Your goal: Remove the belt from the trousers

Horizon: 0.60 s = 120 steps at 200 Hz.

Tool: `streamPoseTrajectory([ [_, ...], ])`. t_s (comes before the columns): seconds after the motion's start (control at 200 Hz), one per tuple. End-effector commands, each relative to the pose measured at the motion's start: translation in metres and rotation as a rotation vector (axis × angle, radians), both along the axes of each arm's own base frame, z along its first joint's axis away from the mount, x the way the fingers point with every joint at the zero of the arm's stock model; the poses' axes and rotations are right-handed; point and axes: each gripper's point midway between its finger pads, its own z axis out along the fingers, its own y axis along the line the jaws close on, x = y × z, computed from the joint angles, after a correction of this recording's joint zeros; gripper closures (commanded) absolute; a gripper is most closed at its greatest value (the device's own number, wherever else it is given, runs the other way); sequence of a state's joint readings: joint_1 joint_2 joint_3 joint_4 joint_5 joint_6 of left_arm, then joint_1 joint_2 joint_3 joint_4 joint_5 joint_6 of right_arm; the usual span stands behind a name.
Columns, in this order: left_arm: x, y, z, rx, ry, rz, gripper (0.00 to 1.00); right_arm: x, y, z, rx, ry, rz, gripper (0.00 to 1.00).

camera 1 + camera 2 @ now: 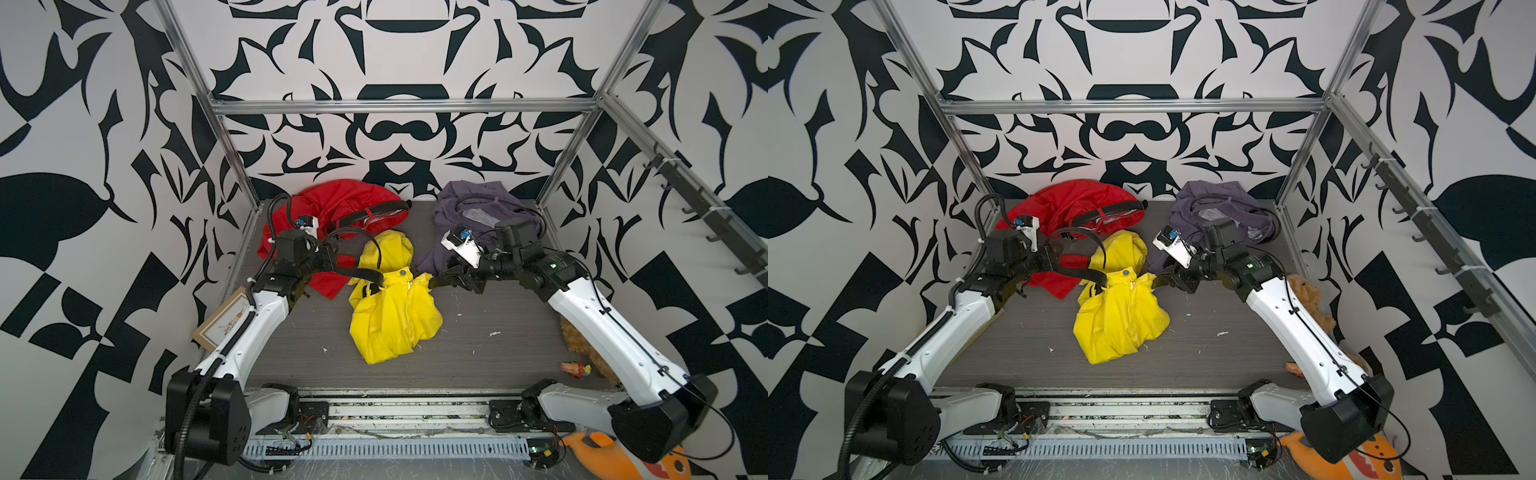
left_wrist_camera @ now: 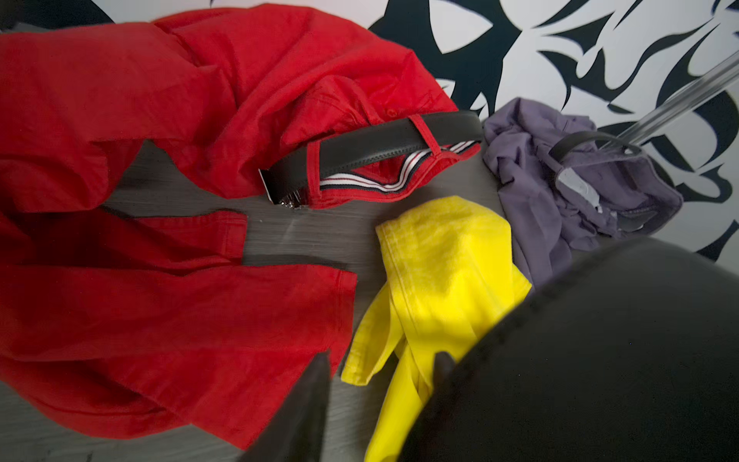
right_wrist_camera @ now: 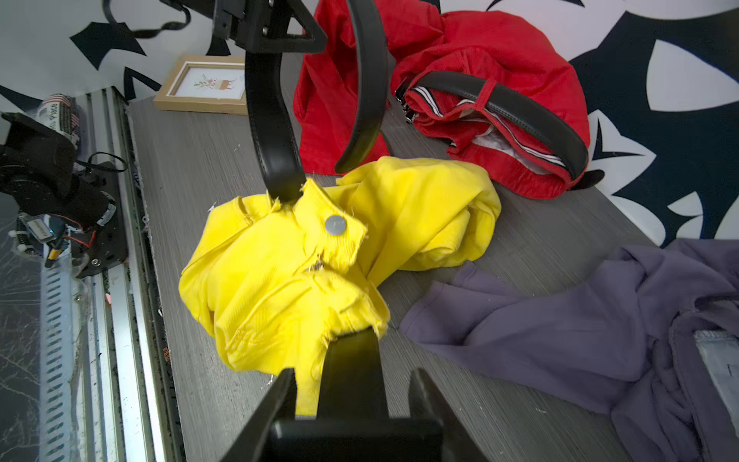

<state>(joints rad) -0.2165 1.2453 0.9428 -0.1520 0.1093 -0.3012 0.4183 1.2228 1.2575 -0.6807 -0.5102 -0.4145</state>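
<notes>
Where the grey table (image 1: 478, 361) fills the lower middle of both top views, three crumpled garments are spread across it. At the far left edge of the table a wooden picture frame (image 1: 220, 324) is seen, partly covered by the left arm (image 1: 249, 332). Left of centre, the left gripper (image 1: 328, 255) is held above the table beside red trousers (image 1: 332, 199), which are heaped at the upper left and threaded with a second belt (image 1: 370, 212). In the left wrist view its fingers (image 2: 308, 400) are shown parted with nothing pinched between them, so this gripper is released.

The belt (image 1: 361, 273), black and wide, is arched from that gripper across to the yellow trousers (image 1: 395, 320) at the centre of the frame. There it is passed into the waistband beside a grey button (image 1: 402, 273) and is not yet pulled free.

Just right of centre, the right gripper (image 1: 434, 282) is brought up to the right side of the yellow waistband. In the right wrist view the belt is seen lying between its fingers (image 3: 280, 400); whether it is pinched cannot be told. At the upper right a purple garment (image 1: 469, 199) is bunched at the back of the table. In the lower right corner an orange plush toy (image 1: 602, 453) is partly hidden by the right arm (image 1: 602, 328).
</notes>
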Motion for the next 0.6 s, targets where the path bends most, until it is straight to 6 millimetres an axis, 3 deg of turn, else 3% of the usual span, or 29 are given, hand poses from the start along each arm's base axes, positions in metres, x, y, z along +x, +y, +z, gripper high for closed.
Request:
streamPoseTrajectory([
  [0.0, -0.016, -0.016, 0.019, 0.054, 0.031, -0.058, 0.04, 0.016, -0.003, 0.034, 0.033, -0.067, -0.068, 1.00],
  [0.15, -0.048, -0.019, 0.062, 0.117, -0.093, -0.046, 0.01, 0.020, -0.005, 0.036, 0.030, -0.053, -0.096, 1.00],
  [0.245, -0.072, -0.044, 0.075, 0.119, -0.140, -0.119, 0.01, 0.022, -0.004, 0.038, 0.037, -0.050, -0.106, 1.00],
  [0.46, -0.120, -0.150, 0.044, 0.083, -0.172, -0.390, 0.01, 0.025, -0.004, 0.045, 0.059, -0.051, -0.130, 1.00],
  [0.595, -0.123, -0.207, 0.012, -0.002, -0.157, -0.499, 0.01, 0.024, -0.003, 0.048, 0.074, -0.047, -0.133, 1.00],
])
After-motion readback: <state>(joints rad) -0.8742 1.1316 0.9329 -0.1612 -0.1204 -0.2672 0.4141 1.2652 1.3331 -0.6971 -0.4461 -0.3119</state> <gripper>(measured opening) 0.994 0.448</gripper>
